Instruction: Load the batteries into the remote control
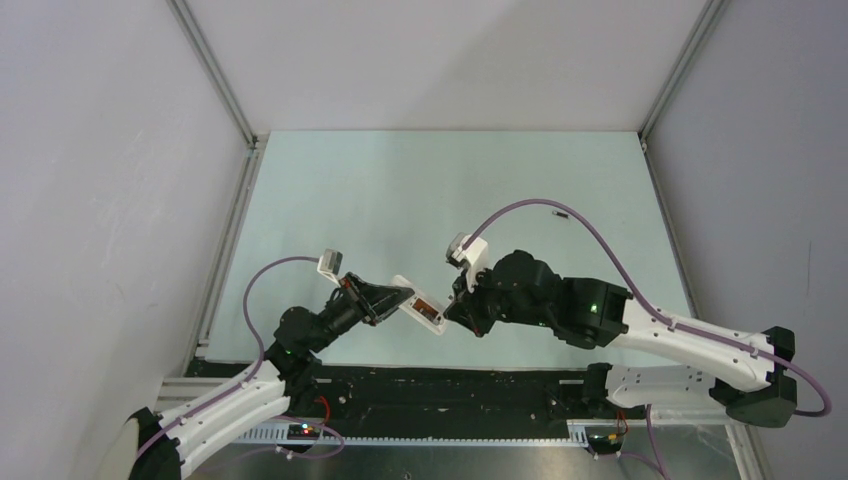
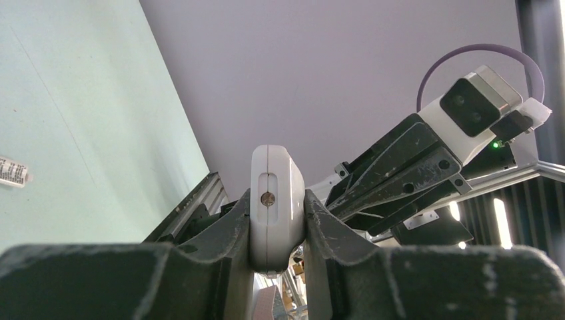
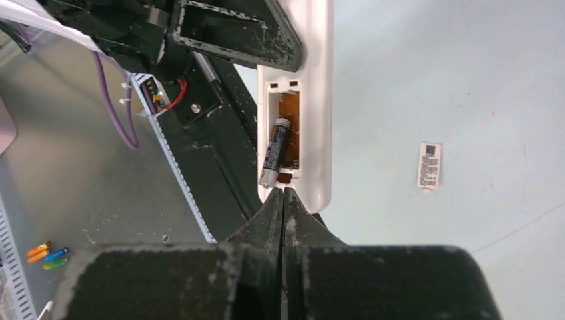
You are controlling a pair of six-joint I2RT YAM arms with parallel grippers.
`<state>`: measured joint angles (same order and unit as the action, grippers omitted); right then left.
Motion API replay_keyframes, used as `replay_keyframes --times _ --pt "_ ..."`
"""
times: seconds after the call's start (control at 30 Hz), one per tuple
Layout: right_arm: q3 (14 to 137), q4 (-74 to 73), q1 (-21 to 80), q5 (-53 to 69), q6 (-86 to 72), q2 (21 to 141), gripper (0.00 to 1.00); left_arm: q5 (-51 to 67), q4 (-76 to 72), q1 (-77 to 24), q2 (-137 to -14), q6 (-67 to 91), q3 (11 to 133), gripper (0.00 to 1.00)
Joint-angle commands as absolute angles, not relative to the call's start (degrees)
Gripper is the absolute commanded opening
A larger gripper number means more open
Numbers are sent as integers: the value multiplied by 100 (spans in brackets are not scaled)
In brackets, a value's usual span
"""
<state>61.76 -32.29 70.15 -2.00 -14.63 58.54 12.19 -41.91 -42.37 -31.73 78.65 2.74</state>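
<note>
My left gripper (image 1: 385, 298) is shut on the white remote control (image 1: 425, 308) and holds it above the table's near edge, back side up. In the left wrist view the remote (image 2: 276, 175) stands end-on between my fingers (image 2: 226, 230). In the right wrist view the remote (image 3: 316, 100) has its recess open. One dark battery (image 3: 274, 152) lies tilted in the left slot, its pale end towards me. The right slot shows bare brown. My right gripper (image 3: 283, 195) is shut and empty, its tips at the remote's end beside the battery. The second battery is out of view.
A small flat pale plate with print (image 3: 429, 165) lies on the pale green table, also in the left wrist view (image 2: 13, 172) and as a small mark in the top view (image 1: 560, 212). The black rail (image 1: 450, 385) runs along the near edge. White walls enclose the table.
</note>
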Motion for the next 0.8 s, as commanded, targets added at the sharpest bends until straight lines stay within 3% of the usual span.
replay_keyframes --times 0.0,0.77 --pt "6205 -2806 7073 -65 -1595 5876 0 1238 -4471 -4251 -3116 7954 302 0" --pt "6203 -3004 7119 382 -1648 6014 0 1240 -4474 -4247 -3094 7946 299 0"
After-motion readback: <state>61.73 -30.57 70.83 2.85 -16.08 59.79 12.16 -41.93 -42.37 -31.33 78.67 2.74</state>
